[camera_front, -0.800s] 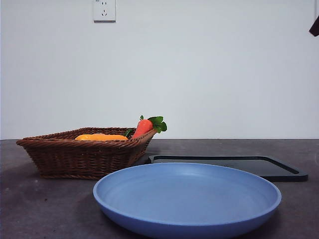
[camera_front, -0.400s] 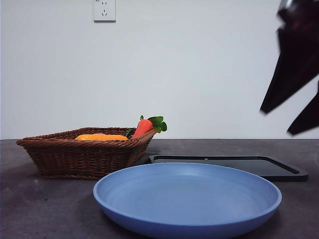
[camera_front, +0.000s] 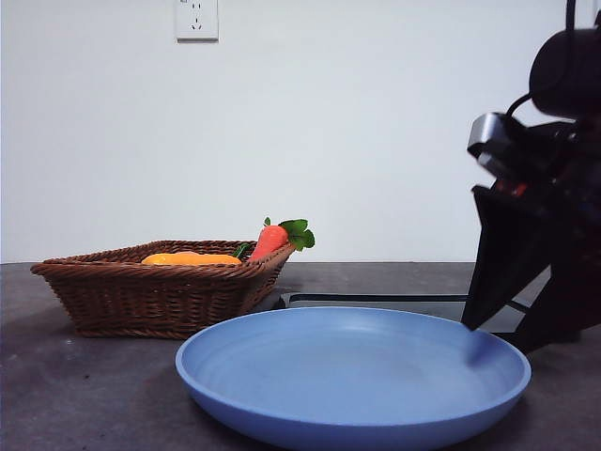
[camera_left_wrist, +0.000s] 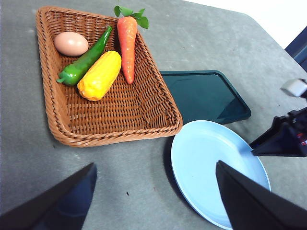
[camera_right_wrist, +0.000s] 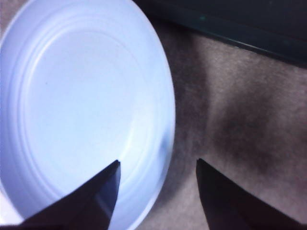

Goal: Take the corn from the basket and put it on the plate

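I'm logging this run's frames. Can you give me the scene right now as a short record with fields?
corn: long yellow ribbed toy corn cob, lying in the basket
basket: brown woven wicker basket, also holding an orange carrot, a green pepper and a peach-coloured egg
plate: round blue plate, nothing on it
tray: flat black tray, behind the plate
right pincer: open, straddling the plate's rim
left pincer: open, high above the table

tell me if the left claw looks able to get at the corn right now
Probably yes. The corn lies uncovered in the basket, with a green pepper touching one side and a carrot near the other. The left claw is open, and the right claw is over at the plate.
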